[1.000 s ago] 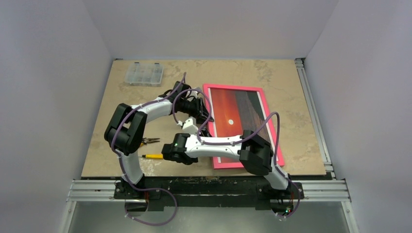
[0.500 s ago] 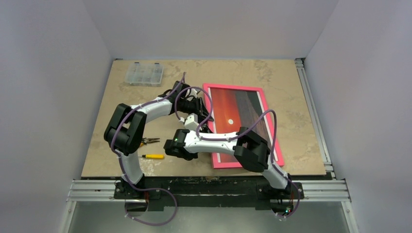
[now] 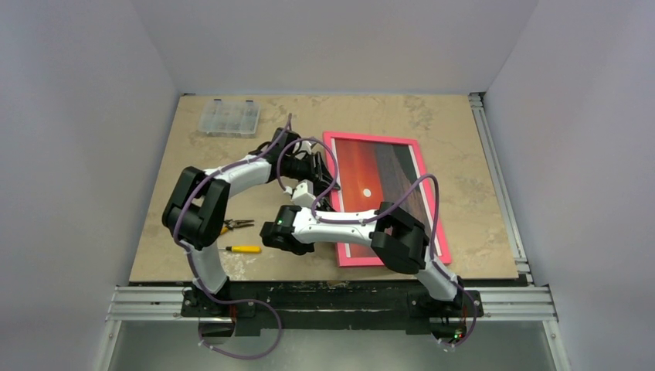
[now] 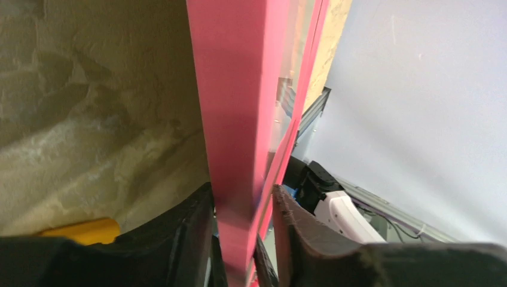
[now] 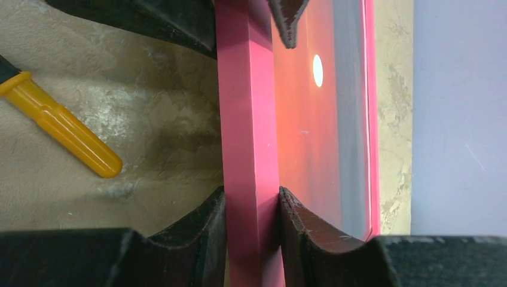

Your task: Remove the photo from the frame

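The pink frame (image 3: pixel 371 139) lies right of the table's middle with the sunset photo (image 3: pixel 371 174) inside it, picture side up. My left gripper (image 3: pixel 323 171) is opening around the frame's left rail near its middle. My right gripper (image 3: pixel 324 202) is shut on the same rail a little nearer to me. In the left wrist view the rail (image 4: pixel 233 119) runs between my fingers (image 4: pixel 242 194). In the right wrist view the rail (image 5: pixel 245 119) sits tight between my fingers (image 5: pixel 251 194), the photo (image 5: pixel 305 119) with its white sun lies beyond, and the left gripper's fingertips (image 5: pixel 287 24) straddle the rail further along.
A clear plastic parts box (image 3: pixel 228 117) stands at the back left. Pliers (image 3: pixel 238 225) and a yellow-handled tool (image 3: pixel 243 249) lie left of the frame; the tool also shows in the right wrist view (image 5: pixel 60 125). Aluminium rails (image 3: pixel 494 178) border the table's right side.
My right forearm has moved slightly away from the near edge toward the table's middle. The frame's near end shifted slightly. My right gripper has closed on the left rail, and my left gripper is opening.
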`<state>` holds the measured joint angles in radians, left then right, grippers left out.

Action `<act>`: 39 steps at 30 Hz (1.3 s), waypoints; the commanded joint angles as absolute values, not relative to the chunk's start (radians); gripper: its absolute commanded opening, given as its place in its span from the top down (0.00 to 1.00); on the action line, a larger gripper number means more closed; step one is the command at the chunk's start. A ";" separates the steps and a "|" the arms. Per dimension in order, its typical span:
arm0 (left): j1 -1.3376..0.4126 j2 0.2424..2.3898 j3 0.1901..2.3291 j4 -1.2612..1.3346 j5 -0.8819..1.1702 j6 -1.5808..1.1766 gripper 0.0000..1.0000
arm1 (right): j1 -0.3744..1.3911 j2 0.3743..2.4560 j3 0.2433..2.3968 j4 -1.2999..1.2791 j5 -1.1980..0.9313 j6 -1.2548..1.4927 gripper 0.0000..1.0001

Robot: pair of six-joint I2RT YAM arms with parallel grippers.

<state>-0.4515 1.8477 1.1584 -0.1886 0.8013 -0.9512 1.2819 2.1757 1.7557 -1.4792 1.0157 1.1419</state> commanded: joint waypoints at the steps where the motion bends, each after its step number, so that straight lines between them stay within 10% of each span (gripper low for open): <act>1: -0.411 1.711 1.148 -0.142 0.801 -0.959 0.51 | 1.270 2.129 1.772 -1.518 1.082 1.132 1.00; 7: -0.306 1.586 1.145 -0.179 0.767 -0.913 0.33 | 1.270 2.063 1.782 -1.518 1.098 1.090 1.00; 23: -0.209 1.312 1.402 -0.421 0.623 -0.759 0.32 | 1.136 1.721 1.812 -1.123 0.898 0.668 1.00; 39: -0.209 1.329 1.293 -0.414 0.598 -0.656 0.34 | 0.599 1.429 1.728 -0.801 0.397 0.577 1.00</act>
